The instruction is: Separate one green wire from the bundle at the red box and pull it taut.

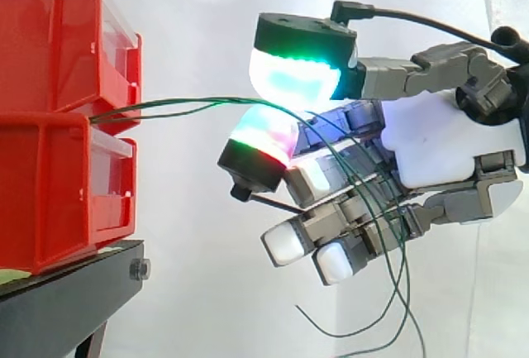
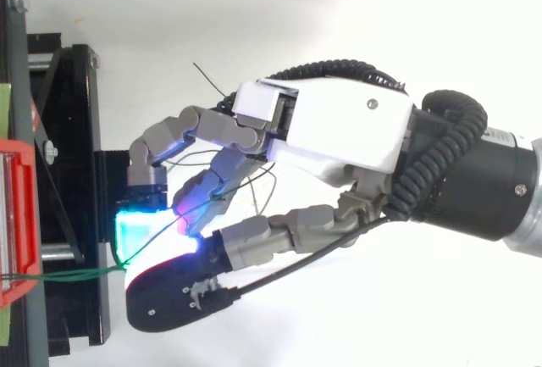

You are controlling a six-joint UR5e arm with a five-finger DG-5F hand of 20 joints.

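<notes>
Two stacked red bins (image 1: pixel 50 60) stand at the left on a black stand (image 1: pixel 66 300). Thin green wires (image 1: pixel 182 104) leave the gap between the bins and run almost level to the right, with a little slack. My hand (image 1: pixel 446 143) comes in from the right, its fingers curled. The wires pass between the thumb's green-glowing pad (image 1: pixel 293 77) and a finger's magenta-green pad (image 1: pixel 264 131), which pinch them. Beyond the pinch the wires drape over the lower fingers and hang as loose ends (image 1: pixel 388 308). From above, the wire (image 2: pixel 76 275) stretches from the red bin (image 2: pixel 17 214) to my hand (image 2: pixel 339 130).
A white curtain hangs behind everything. The black stand's frame (image 2: pixel 72 172) lies just left of my fingertips in the top view. There is open room below and to the right of the hand.
</notes>
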